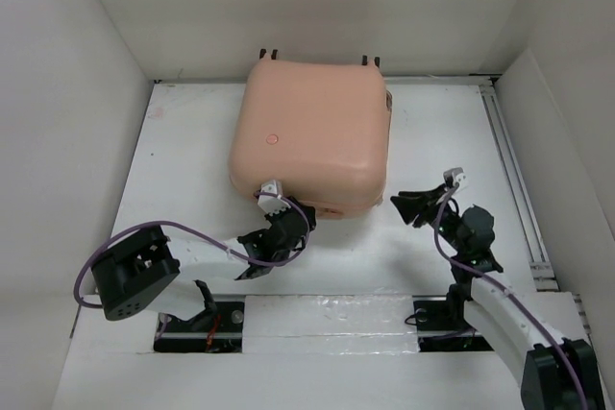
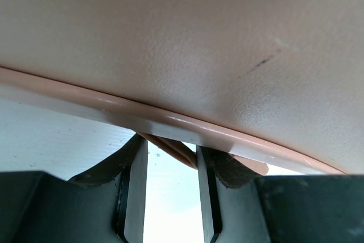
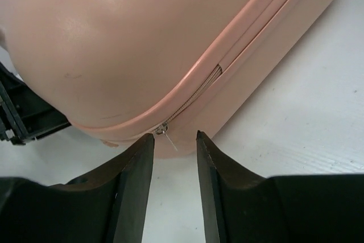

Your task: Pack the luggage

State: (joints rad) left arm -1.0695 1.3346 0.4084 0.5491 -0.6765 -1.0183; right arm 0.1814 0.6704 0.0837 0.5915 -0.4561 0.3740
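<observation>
Right end effector (image 3: 175,136) parted at luggage (image 3: 114,44) zipper (image 3: 193,96); left end effector (image 2: 172,145) under rim (image 2: 170,119), grip unclear.

A white table (image 1: 192,170) takes up the floor of the booth. Plain white walls (image 1: 58,93) close it in on the left, far and right sides. A pale rail (image 1: 514,180) runs down the table's right edge from the far corner toward the near side, and a white board (image 1: 327,319) lies across the near edge with a dark slot (image 1: 229,337) cut in toward each end.
</observation>
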